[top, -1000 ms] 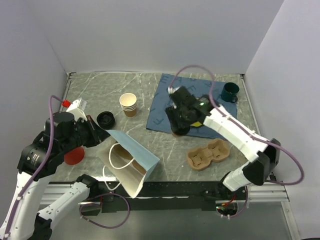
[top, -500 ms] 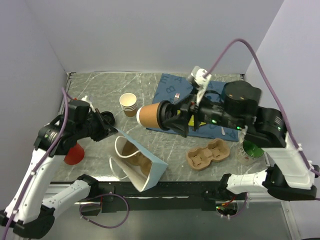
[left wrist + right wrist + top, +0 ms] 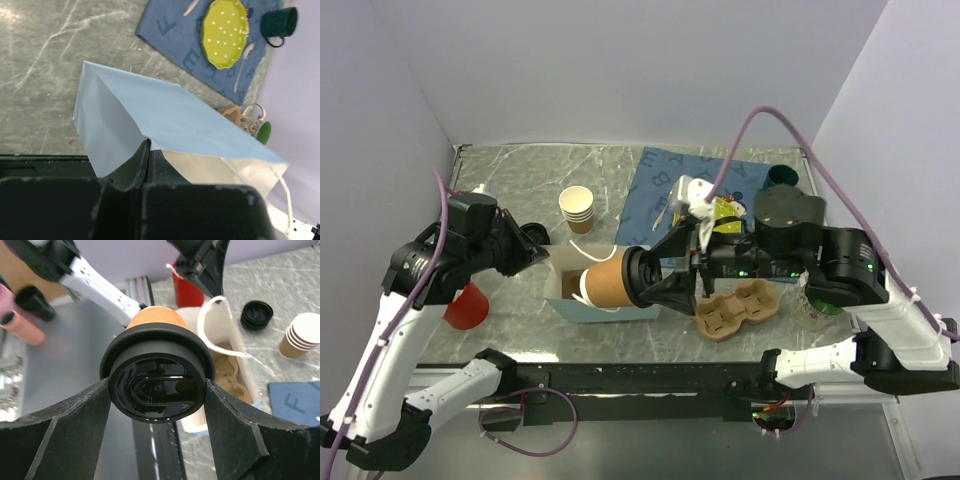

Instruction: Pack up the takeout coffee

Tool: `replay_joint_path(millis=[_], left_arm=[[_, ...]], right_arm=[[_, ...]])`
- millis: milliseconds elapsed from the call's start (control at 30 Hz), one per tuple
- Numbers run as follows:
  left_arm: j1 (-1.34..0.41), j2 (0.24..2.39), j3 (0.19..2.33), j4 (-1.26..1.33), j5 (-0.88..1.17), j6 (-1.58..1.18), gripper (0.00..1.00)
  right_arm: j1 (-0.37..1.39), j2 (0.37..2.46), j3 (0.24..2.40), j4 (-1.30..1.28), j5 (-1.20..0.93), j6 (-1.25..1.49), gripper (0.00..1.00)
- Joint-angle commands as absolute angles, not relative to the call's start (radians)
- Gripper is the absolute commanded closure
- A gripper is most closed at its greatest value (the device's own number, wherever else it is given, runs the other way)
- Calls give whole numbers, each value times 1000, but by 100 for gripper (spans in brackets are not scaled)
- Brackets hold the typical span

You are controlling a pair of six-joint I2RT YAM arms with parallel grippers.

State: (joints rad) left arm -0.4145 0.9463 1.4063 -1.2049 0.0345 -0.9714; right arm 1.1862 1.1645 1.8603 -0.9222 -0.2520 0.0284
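Right gripper (image 3: 645, 280) holds coffee (image 3: 605, 283) at lid end, fingers tight on both sides. Coffee lies sideways in middle of top view, brown bottom over mouth of bag (image 3: 565, 292). Bag sits just left of middle, open. Left gripper (image 3: 527, 250) at bag's left edge, seems pinched on it; wrist view partly blocked. Tray (image 3: 738, 310) right of bag.

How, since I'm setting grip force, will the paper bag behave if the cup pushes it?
Probably floppy: the bag is thin folded paper, pinched at one edge by the left hand. It is likely light, so the coffee cup nudging its wall could slide or tip it.
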Motion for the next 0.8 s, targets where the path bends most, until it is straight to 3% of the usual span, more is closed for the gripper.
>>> replay_joint_path(millis=[0, 400, 767], left_arm=[[-413, 885, 1353, -1080, 110, -948, 99], [-413, 739, 1200, -916, 233, -904, 99], [-413, 589, 1062, -761, 377, -767, 99]], right_arm=[[1223, 1196, 1881, -977, -117, -76, 48], [1331, 1321, 1908, -1109, 156, -291, 48], [1413, 1359, 1720, -942, 336, -442, 47]])
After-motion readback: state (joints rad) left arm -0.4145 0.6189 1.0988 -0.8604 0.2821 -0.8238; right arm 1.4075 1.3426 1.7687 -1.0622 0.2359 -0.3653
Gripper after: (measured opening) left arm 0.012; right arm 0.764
